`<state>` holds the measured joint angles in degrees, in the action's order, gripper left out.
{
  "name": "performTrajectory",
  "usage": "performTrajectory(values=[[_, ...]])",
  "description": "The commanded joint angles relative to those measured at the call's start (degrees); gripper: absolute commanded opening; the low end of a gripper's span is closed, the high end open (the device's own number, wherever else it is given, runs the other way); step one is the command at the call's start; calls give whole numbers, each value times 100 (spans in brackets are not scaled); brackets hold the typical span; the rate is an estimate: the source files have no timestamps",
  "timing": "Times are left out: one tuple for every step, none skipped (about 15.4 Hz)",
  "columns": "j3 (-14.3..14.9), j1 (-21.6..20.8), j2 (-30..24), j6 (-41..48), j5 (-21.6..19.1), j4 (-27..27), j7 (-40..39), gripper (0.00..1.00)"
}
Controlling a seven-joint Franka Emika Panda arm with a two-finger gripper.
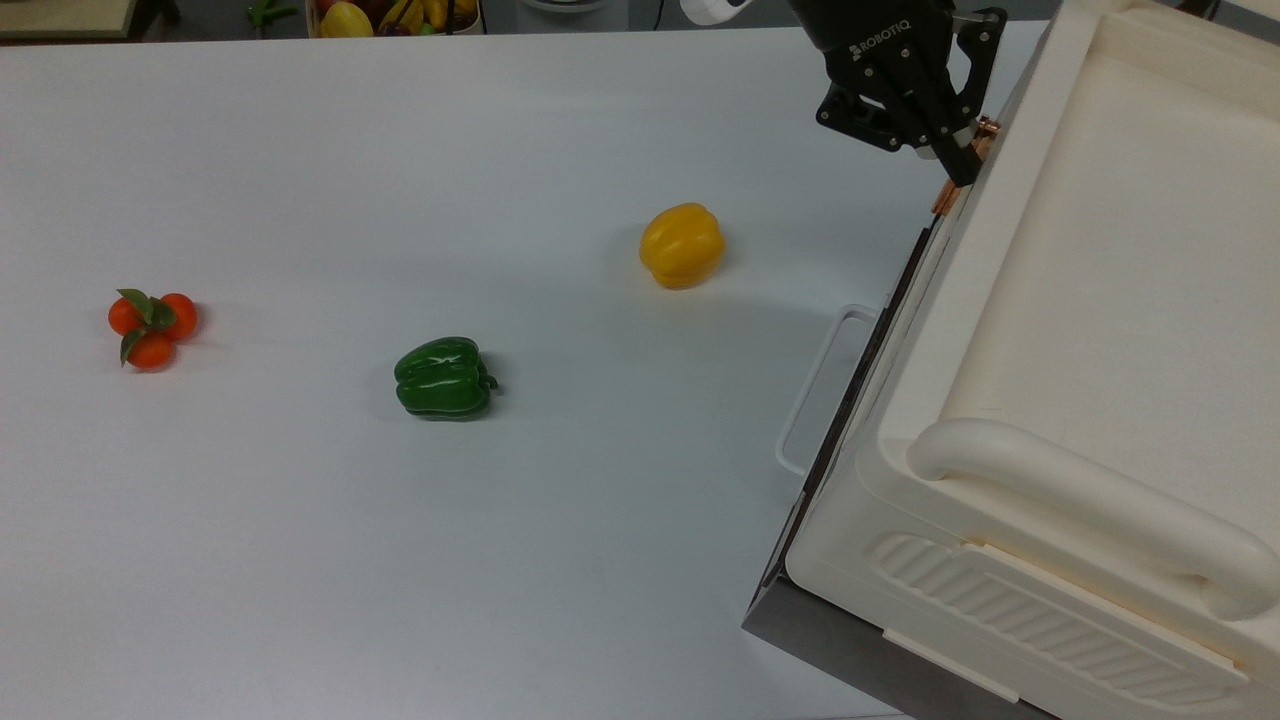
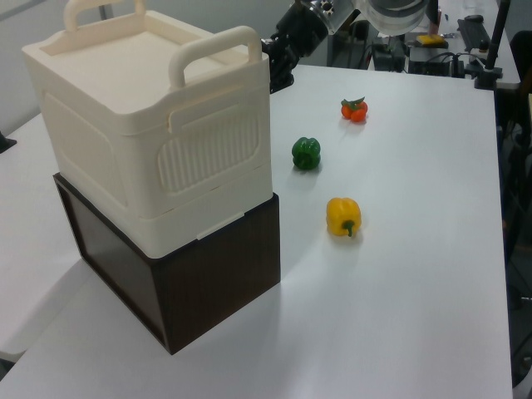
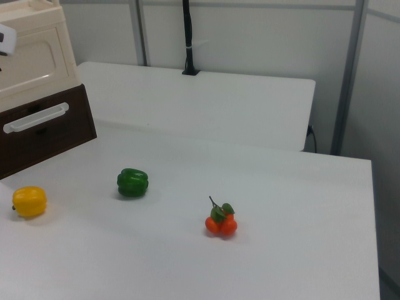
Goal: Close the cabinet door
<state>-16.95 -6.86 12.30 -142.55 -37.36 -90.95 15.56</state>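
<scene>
The tabletop carries the cabinet at the three o'clock side of the top view, a cream box on a dark base. The cabinet door lies flush in the cabinet's front face in the right view, at about ten o'clock, with no gap showing along its edge in the top view either. By that I judge the closing all but done: what is left is to draw the arm clear.

The gripper sits at one o'clock in the top view, its copper-coloured finger pads at the door; whether the jaws are clamped on anything there or merely against it I cannot tell.

Well apart on the tabletop lie the green pepper, the yellow pepper and the tomatoes, none in the way
</scene>
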Motion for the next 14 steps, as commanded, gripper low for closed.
performTrajectory(values=[[51, 245, -377, 532, -8, -274, 35, 0], [199, 246, -456, 944, 96, -266, 35, 0], [436, 229, -535, 1383, 323, -266, 43, 0], [603, 202, -606, 1823, 587, -248, 52, 0], [718, 211, -702, 2201, 824, -239, 70, 5], [824, 211, -807, 2501, 1009, -239, 87, 20], [903, 202, -922, 2730, 1185, -265, 114, 40], [1017, 211, -975, 3002, 1404, -265, 201, 59], [1166, 202, -1036, 3336, 1633, -248, 315, 78], [1298, 194, -1124, 3678, 1844, -248, 333, 97], [1352, 185, -1238, 4004, 2064, -239, 334, 100], [1370, 176, -1335, 4329, 2327, -239, 334, 100], [1361, 167, -1397, 4602, 2634, -230, 351, 100], [1361, 115, -1415, 4848, 2916, -230, 360, 100]])
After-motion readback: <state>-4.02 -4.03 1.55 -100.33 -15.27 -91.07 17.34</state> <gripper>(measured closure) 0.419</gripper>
